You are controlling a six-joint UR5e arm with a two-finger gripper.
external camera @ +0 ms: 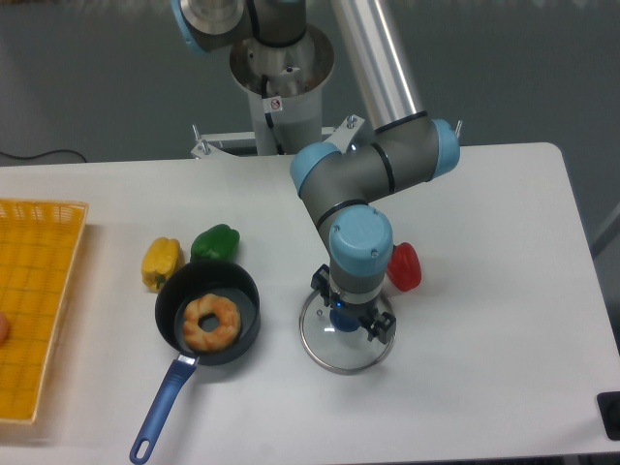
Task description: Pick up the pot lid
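On the desk (484,387), a bit right of the middle, the pot lid (334,355) is lying flat with its blue knob (344,320) pointing up. The hand (350,303) is right over it, fingers spread and nothing gripped, one either side of the knob as seen from the camera. Can't tell if either one is touching yet.

I'd go for the knob, def not the rim. Lid looks like clear glass or plastic with a thin shiny edge, so my guess is stiff, moderately light, kinda slick, and breakable if it's glass. The knob's small and rounded, so a high pinch could slide right off. I'd get the pads down around its sides, squeeze firmly, then lift straight up. Off-centre and the whole disc will probably tilt.

Other stuff: the pan (247,298) is round and dark inside with a smooth blue handle (161,412), and holds a tan, lumpy ring-shaped thing (227,313), maybe a donut. Behind it there's a glossy, bulgy green pepper (215,242) next to a knobbly yellow piece (161,263). A shiny, rounded red item (404,266) sits just beyond the lid, so watch it. Far left is a yellow-orange basket (39,242) with woven-looking walls.
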